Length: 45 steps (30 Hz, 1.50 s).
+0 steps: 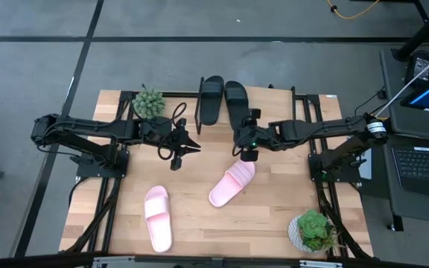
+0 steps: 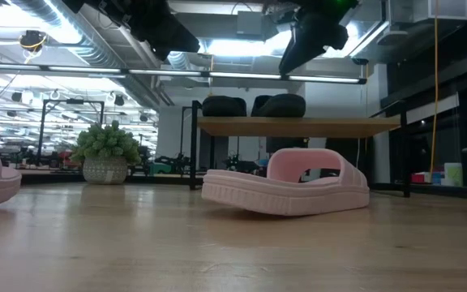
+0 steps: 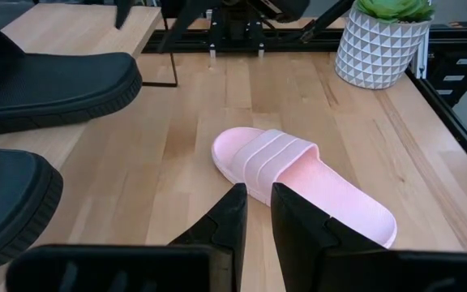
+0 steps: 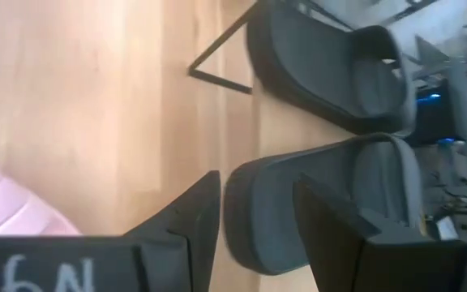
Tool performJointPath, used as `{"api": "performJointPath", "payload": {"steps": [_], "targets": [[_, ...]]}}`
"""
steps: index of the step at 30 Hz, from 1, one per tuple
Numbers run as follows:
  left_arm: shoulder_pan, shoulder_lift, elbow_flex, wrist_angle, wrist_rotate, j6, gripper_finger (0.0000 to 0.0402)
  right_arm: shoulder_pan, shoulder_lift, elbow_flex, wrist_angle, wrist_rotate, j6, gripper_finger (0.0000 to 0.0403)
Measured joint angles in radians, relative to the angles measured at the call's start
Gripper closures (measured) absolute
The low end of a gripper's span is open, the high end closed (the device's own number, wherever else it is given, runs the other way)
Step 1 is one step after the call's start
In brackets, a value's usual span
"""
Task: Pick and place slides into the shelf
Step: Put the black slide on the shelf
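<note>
Two pink slides lie on the table in front of the shelf [image 1: 274,95] — one [image 1: 158,218] well out toward the front edge, the other [image 1: 232,183] nearer the shelf, below the right gripper [image 1: 249,143]; each has a ribbed strap and a smooth footbed, probably light springy foam best pinched across the strap or side wall. Farther back, the left gripper [image 1: 187,143] hangs with its fingers nearly closed on nothing, while the right's are spread apart at the heel of a black slide [image 1: 237,104] — plain, matte — beside its twin [image 1: 209,99] on the shelf.
</note>
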<state>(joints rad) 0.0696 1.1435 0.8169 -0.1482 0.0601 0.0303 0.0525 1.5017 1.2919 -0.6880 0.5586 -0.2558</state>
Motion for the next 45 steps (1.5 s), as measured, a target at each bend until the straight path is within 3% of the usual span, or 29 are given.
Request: {"api": "performJointPath", "payload": {"steps": [7, 16, 21, 45], "targets": [[0.000, 0.000, 0.000, 0.000, 0.000, 0.000, 0.0351, -0.028, 0.000, 0.000, -0.081, -0.110, 0.065, 0.0247], [0.000, 0.000, 0.000, 0.000, 0.000, 0.000, 0.0351, -0.086, 0.008, 0.000, -0.072, -0.119, 0.042, 0.0260], [0.000, 0.000, 0.000, 0.000, 0.000, 0.000, 0.0351, -0.117, 0.014, -0.001, -0.064, -0.218, 0.040, 0.0267], [0.000, 0.000, 0.000, 0.000, 0.000, 0.000, 0.0351, -0.171, 0.031, 0.000, -0.090, -0.259, 0.013, 0.0273]]}}
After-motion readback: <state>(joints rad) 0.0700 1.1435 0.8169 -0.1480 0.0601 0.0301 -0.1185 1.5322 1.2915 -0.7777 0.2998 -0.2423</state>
